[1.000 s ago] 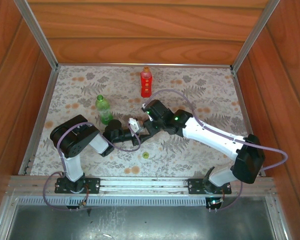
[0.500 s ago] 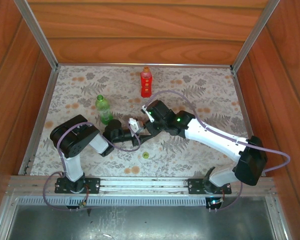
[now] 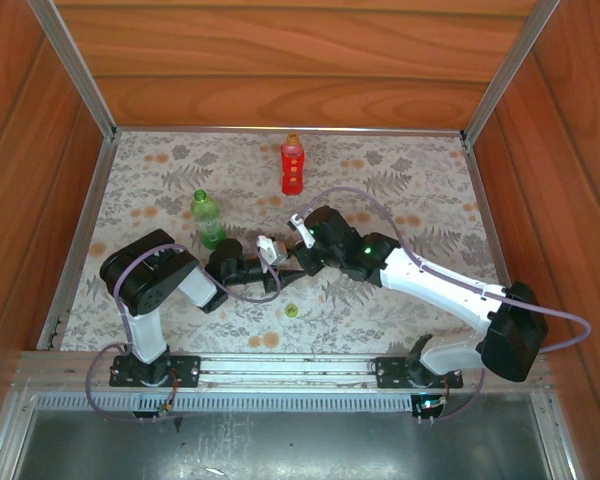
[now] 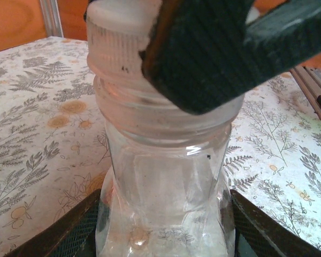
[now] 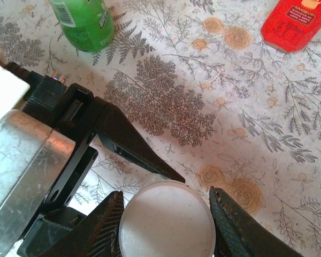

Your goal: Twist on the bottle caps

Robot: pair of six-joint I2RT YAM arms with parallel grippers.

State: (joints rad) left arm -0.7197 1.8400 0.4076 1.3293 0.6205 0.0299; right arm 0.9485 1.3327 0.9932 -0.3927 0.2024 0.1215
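Status, left to right: the translucent green plastic bottle [image 3: 207, 220] is standing upright on the floral-print surface [image 3: 430, 190], right beside the left arm's wrist. From above I cannot tell whether its neck is open. The tiny yellow-green round cap [image 3: 292, 311] is lying loose on the surface nearer the arm bases, so I'm reading that bottle as not yet capped. Next, the left gripper [image 4: 168, 230] is working as the clamp. Its jaws are closing round the lower body of the short clear plastic bottle [image 4: 166, 176], a dark pad sitting on each side and touching it, and they are keeping it upright between the two arms. The white round plastic cap [image 5: 167, 220] is sitting on that bottle's neck. Its skirt is looking close to level, though whether the threads are seating fully I cannot tell. The red labelled plastic bottle [image 3: 292, 170] is standing towards the far edge with the small orange cap [image 3: 293, 140] on top, so that one is looking finished. The right gripper [image 5: 166, 206] is coming in from above. Its jaws are spreading only as wide as the white cap and appear to be gripping its ribbed sides, one finger [image 4: 203, 53] pressing against the rim. Judgement: one bottle looking done, the clear one mid-screw, and the green one and its loose cap remaining.
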